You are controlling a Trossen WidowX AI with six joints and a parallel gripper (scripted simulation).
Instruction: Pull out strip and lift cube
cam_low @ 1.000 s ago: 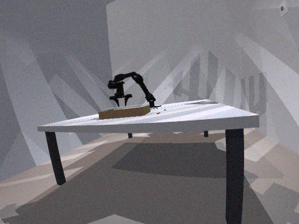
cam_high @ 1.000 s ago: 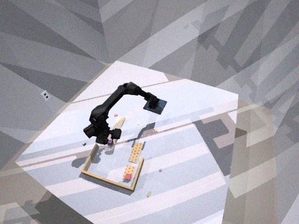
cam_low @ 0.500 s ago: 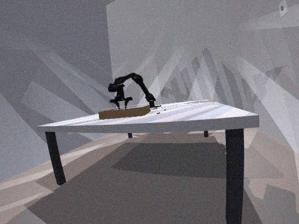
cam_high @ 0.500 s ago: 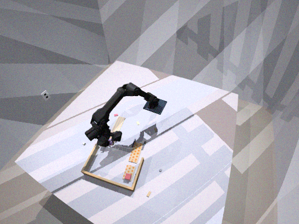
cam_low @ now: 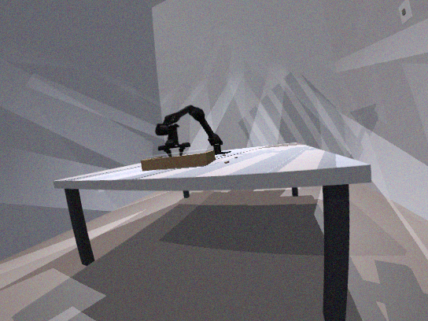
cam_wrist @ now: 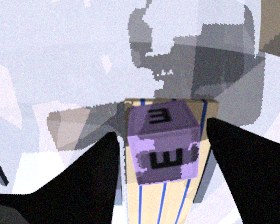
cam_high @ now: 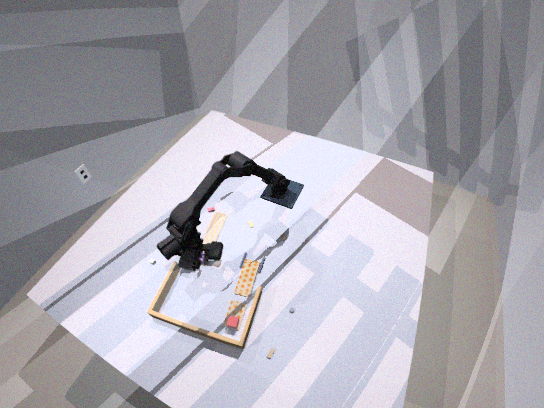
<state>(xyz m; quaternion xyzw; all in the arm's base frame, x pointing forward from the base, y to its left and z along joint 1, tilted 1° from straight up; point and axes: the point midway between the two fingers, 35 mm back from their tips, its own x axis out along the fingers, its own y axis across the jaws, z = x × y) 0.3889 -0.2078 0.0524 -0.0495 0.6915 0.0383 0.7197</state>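
Observation:
A cream strip with blue lines (cam_high: 215, 227) (cam_wrist: 150, 205) lies flat, and no break shows in its visible part. The purple cube marked E (cam_high: 202, 258) (cam_wrist: 165, 159) sits near its far end. My gripper (cam_high: 201, 263) (cam_low: 175, 155) (cam_wrist: 163, 132) is part open, pointing down, with one finger on each side of the cube and a gap visible at each side. A strip with orange dots lies in two pieces, a longer piece (cam_high: 246, 278) and a shorter piece (cam_high: 235, 307), with a gap between them. A red cube (cam_high: 233, 322) sits on the shorter piece.
A wooden border (cam_high: 195, 328) (cam_low: 177, 163) stands around the strips' far ends. Low grey rails flank each strip, one rail (cam_wrist: 202, 182) right of the lined strip. Small loose bits include a pink one (cam_high: 211, 209), a yellow one (cam_high: 251, 224) and a tan one (cam_high: 271, 353).

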